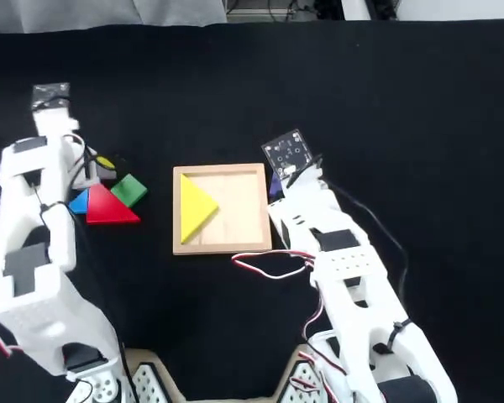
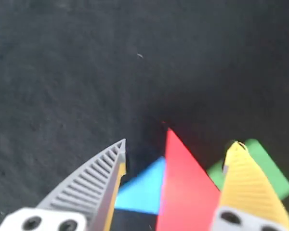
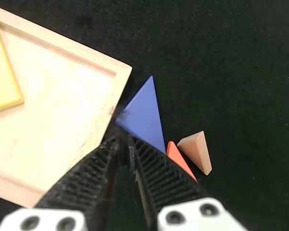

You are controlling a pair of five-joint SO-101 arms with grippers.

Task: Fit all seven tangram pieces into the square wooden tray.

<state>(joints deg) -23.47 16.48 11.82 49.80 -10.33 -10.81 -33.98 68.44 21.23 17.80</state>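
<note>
Square wooden tray (image 1: 220, 247): centre of the black-covered table (image 1: 378, 92), between the two arms. Holds one large yellow triangle (image 1: 193, 208), flat against the tray's left side; remaining floor bare wood. Red triangle (image 1: 111, 208), light blue piece (image 1: 78, 201), green square (image 1: 129, 190): clustered on the cloth left of the tray, touching or just beside one another. Left gripper (image 2: 179, 143): above this cluster, jaws spread wide, the red triangle's point lying between them, nothing held. Dark blue triangle (image 3: 144, 115): on the cloth just outside the tray's right rim. Orange triangle (image 3: 179, 160) and pale wooden triangle (image 3: 197, 151): side by side next to it. Right gripper (image 3: 125, 140): fingers drawn together to a slit, tips at the dark blue triangle's corner beside the rim; whether they pinch it cannot be told.
</note>
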